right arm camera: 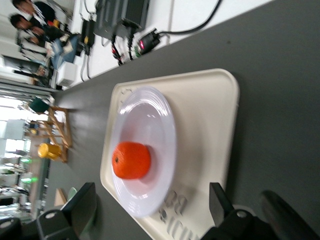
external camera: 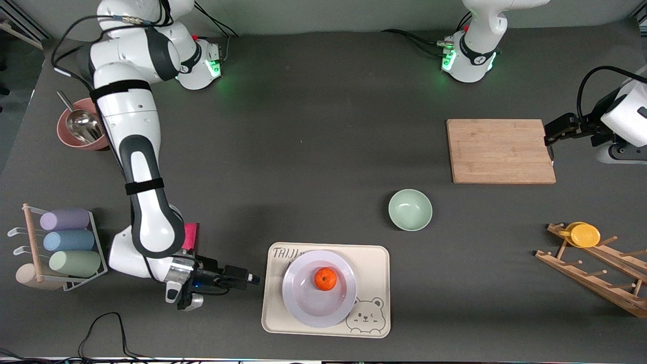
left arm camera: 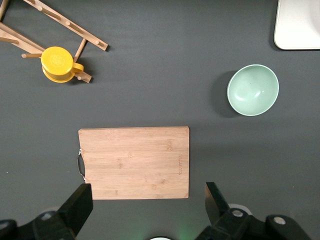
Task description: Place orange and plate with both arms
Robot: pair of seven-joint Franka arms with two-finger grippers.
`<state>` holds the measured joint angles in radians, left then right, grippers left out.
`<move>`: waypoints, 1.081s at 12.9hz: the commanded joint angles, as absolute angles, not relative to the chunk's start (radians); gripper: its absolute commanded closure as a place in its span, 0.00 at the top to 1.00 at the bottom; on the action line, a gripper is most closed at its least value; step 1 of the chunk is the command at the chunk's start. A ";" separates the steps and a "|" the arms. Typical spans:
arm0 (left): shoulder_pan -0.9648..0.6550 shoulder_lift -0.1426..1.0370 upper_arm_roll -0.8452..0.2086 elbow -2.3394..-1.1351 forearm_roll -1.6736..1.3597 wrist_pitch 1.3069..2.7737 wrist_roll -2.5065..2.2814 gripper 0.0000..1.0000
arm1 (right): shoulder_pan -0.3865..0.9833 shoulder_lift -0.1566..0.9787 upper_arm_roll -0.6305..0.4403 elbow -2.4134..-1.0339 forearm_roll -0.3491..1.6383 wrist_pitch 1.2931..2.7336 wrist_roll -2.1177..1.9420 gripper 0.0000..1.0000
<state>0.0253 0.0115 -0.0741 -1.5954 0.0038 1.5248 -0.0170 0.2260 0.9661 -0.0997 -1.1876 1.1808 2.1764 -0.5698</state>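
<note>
Looking at the desk (external camera: 323, 126) now, you can see the orange (external camera: 325, 278) sitting in the middle of the plate (external camera: 319, 289), and the plate sits on the cream bear tray (external camera: 374, 263).

Your right claw (external camera: 251, 279) is low, just beside the tray, at about nine o'clock from the plate. Its fingers are spread wide and hold nothing. Your left claw (external camera: 550, 143) waits high above the desk, seen from the front at the edge of the wooden cutting board (external camera: 500, 150), at about three o'clock from it, also spread wide and empty.

Here is what could go wrong. The orange is round, so I think it will roll if you bump the plate or tip it. It could roll off onto the tray or the desk. The plate looks shiny and smooth, so it may slip out of a claw that grabs only its thin rim. The tray has a raised edge, and the right claw could knock into it going in low, and push tray, plate and orange all together.

The mint-green bowl (external camera: 410, 209) stands at about one o'clock from the plate, between the tray and the board. An arm carrying something that way could hit it, so lift high. The yellow cup (external camera: 584, 234) on the wooden rack (external camera: 596, 273) is well apart and should be safe.
</note>
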 commanded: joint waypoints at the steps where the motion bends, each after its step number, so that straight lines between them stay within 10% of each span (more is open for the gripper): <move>1: 0.011 -0.008 -0.061 -1.597 -0.008 1.508 -0.015 1.00 | 0.258 0.771 -0.175 -1.420 1.025 2.168 -0.563 1.00; 14: 0.011 -0.008 -0.061 -1.597 -0.014 1.508 -0.017 1.00 | 0.406 0.332 -0.453 -1.649 0.286 1.936 -0.175 1.00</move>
<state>0.0245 0.0108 -0.0741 -1.5942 -0.0017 1.5248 -0.0170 0.3816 0.4044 -0.4403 -1.6149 0.3833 1.9557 -0.2347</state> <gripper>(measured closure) 0.000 0.000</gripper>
